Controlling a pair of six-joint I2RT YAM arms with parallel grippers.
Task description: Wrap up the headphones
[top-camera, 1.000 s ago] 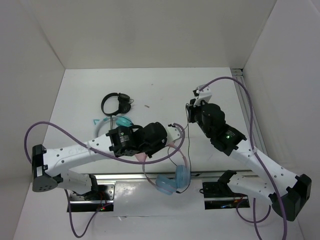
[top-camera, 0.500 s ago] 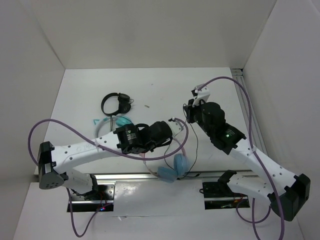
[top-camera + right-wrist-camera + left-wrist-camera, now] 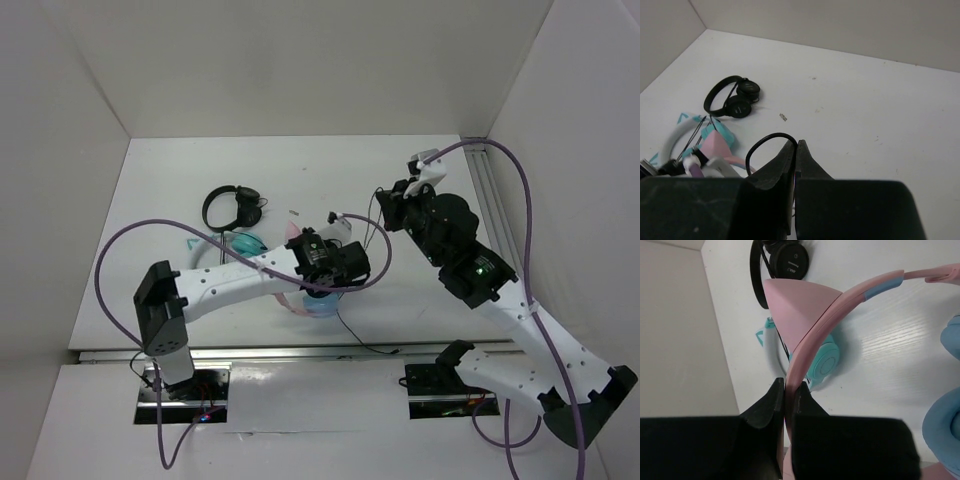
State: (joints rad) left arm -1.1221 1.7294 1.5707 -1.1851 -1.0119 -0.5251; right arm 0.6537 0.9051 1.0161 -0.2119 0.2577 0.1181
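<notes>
White table (image 3: 300, 165), walled booth. Left gripper (image 3: 788, 386) pinches the pink headband of the headphones (image 3: 805, 305), anchoring them near table centre. Right gripper (image 3: 796, 144), at their 2 o'clock, is clamped on the cable (image 3: 760, 141), likely taking up slack for winding. Black headphones (image 3: 232, 207) lie apart at 10 o'clock.

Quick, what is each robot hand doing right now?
Left hand: closed, holding the headphones by the pink headband.
Right hand: closed, pinching their black cable.
</notes>
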